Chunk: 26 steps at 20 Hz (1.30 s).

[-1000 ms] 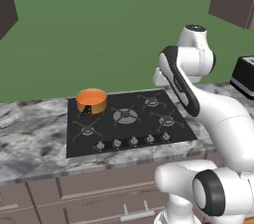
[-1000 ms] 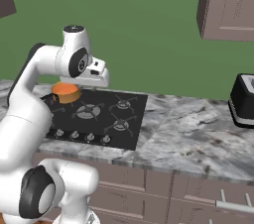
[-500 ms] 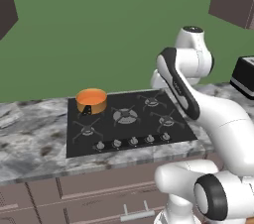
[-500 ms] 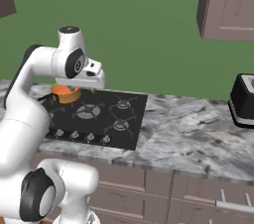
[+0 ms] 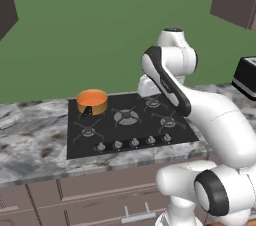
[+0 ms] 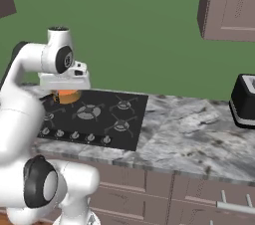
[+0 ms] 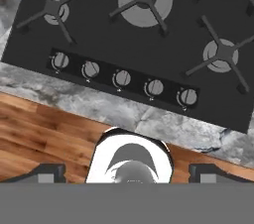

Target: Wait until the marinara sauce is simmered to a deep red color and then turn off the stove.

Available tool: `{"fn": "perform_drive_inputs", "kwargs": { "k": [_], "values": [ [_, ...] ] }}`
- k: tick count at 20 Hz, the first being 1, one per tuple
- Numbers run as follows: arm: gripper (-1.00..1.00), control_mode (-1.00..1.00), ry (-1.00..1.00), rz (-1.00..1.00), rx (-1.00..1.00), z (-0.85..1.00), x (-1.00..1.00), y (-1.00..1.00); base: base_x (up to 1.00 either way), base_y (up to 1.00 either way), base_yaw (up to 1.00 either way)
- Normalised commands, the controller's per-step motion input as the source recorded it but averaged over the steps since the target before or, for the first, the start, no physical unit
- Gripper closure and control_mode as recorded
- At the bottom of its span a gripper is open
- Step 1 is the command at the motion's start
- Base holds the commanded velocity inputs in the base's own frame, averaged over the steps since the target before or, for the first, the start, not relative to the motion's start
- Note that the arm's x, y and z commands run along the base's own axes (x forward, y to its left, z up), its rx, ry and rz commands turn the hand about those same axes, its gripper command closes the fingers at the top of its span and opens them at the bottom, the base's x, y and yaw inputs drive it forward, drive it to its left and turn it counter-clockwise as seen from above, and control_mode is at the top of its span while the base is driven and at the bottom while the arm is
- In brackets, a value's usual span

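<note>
the stove (image 5: pixel 127 125) lies black in the middle of the left base view, set in a grey marble counter (image 5: pixel 30 145) before a green wall (image 5: pixel 100 25). the marinara sauce (image 5: pixel 92 96) sits at its upper left corner. the gripper (image 7: pixel 126 171) has its jaws wide apart and holds nothing. brown cabinets (image 6: pixel 229 5) hang at the upper right of the right base view.
</note>
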Motion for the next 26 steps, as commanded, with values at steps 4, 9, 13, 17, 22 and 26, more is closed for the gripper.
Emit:
{"fn": "perform_drive_inputs", "kwargs": {
  "k": [4, 9, 13, 17, 22, 26],
  "values": [
    [-1.0, -1.0, 0.3, 0.28, -0.02, -0.06, -0.04, 0.56, 0.0, 0.0, 0.0],
    [-1.0, -1.0, 0.14, 0.3, 0.0, -0.3, -0.2, 0.31, 0.0, 0.0, 0.0],
    [-1.0, -1.0, 0.01, 0.24, 0.0, -0.38, -0.13, 0.22, 0.0, 0.0, 0.0],
    [-1.0, -1.0, -0.07, 0.12, 0.0, -0.39, -0.06, 0.18, 0.0, 0.0, 0.0],
    [-1.0, -1.0, -0.09, 0.07, 0.02, -0.26, -0.01, 0.26, 0.0, 0.0, 0.0],
    [-1.0, -1.0, 0.0, 0.06, 0.0, -0.1, 0.0, 0.24, 0.0, 0.0, 0.0]
  ]
}}
